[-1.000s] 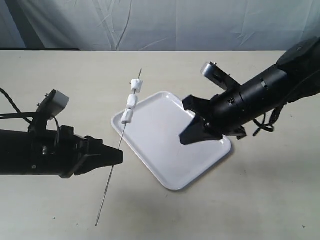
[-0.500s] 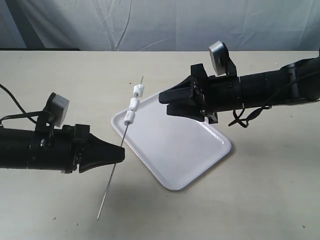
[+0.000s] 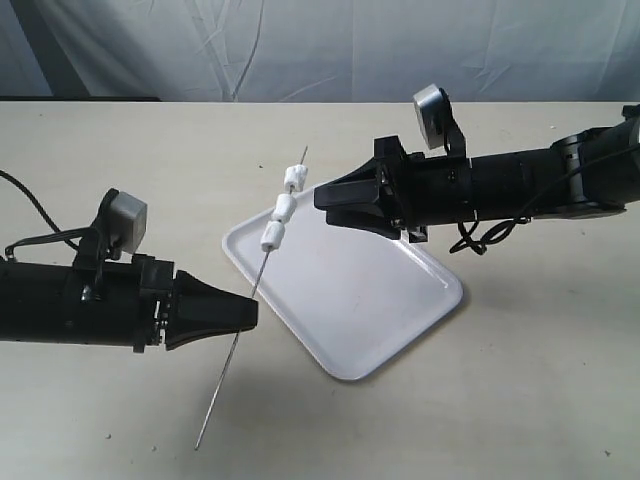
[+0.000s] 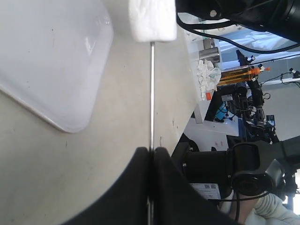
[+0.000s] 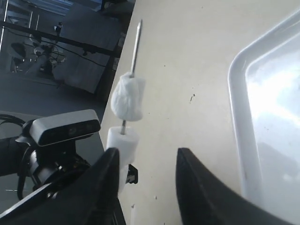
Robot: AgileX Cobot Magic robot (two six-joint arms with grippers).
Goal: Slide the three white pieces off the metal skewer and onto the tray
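A pale beige table (image 3: 530, 380) is seen, with the glossy white tray (image 3: 370, 310) laid flat near its middle, long axis running from ten o'clock to four o'clock.

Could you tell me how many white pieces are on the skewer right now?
3, all threaded on the metal skewer: the top piece near its tip, the middle piece just below, and the bottom piece lowest. None seems hidden.

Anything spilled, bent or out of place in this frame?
Nothing is spilled or damaged. The three white pieces sit threaded on the metal skewer, which the left gripper holds tilted near the tray. Only the end piece looks ragged rather than neatly cylindrical.
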